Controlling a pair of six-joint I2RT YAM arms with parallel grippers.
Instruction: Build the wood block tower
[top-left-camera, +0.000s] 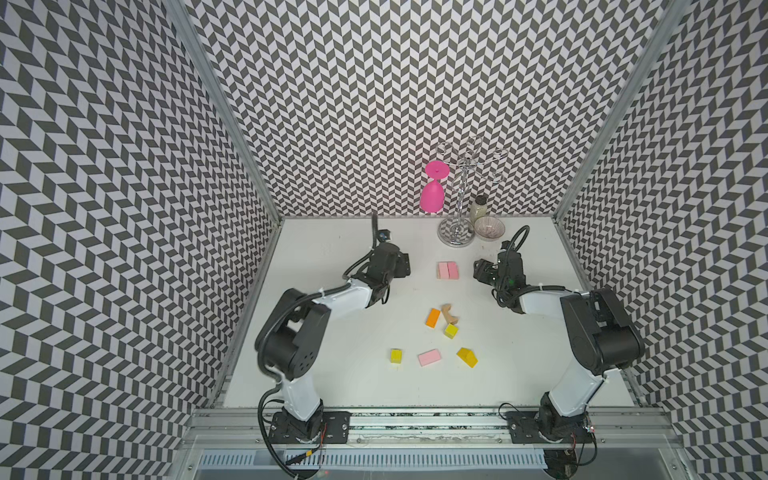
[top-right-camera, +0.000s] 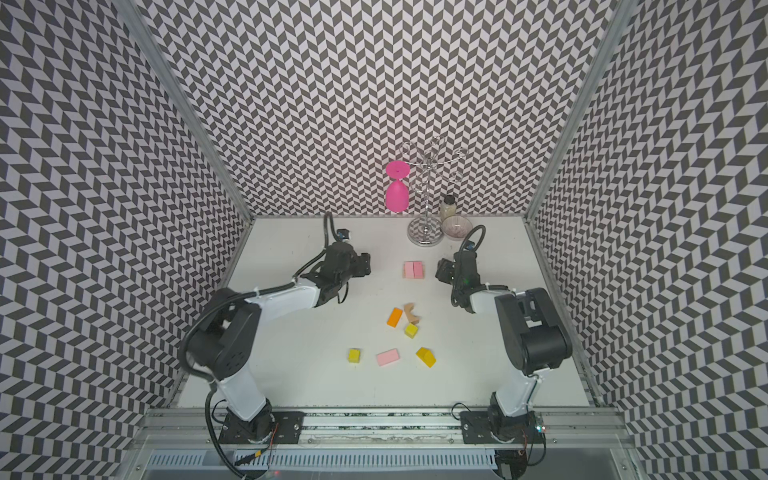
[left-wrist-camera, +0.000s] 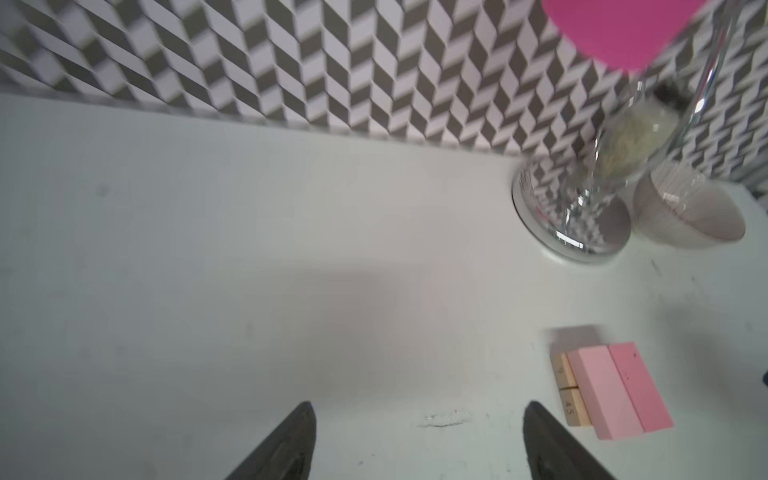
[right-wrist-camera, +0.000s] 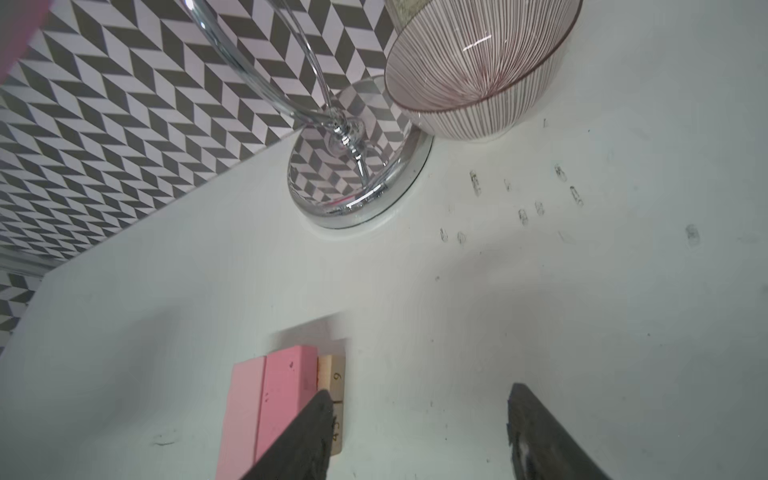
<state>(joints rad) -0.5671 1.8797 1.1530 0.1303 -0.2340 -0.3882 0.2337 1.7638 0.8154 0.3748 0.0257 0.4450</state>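
The tower (top-left-camera: 448, 270) (top-right-camera: 414, 270) is two pale pink bars side by side on tan bars, mid-table toward the back. My left gripper (top-left-camera: 404, 267) (left-wrist-camera: 419, 405) hangs open to its left, apart from it. Just right of the tower (right-wrist-camera: 270, 399) my right gripper (top-left-camera: 478, 270) (right-wrist-camera: 419, 390) is open and empty, with one finger (right-wrist-camera: 307, 432) in front of the tan base. Loose wood blocks lie nearer the front: an orange bar (top-left-camera: 432, 318), a tan arch (top-left-camera: 449, 313), two yellow cubes (top-left-camera: 451, 331) (top-left-camera: 396, 356), a pink bar (top-left-camera: 429, 357) and a yellow roof piece (top-left-camera: 467, 357).
A magenta goblet (top-left-camera: 432, 195) hangs upside down from a chrome wire stand at the back wall. Beside it are a small jar (top-left-camera: 480, 206) and a striped bowl (top-left-camera: 489, 228). Patterned walls close three sides of the white table (top-left-camera: 332, 374).
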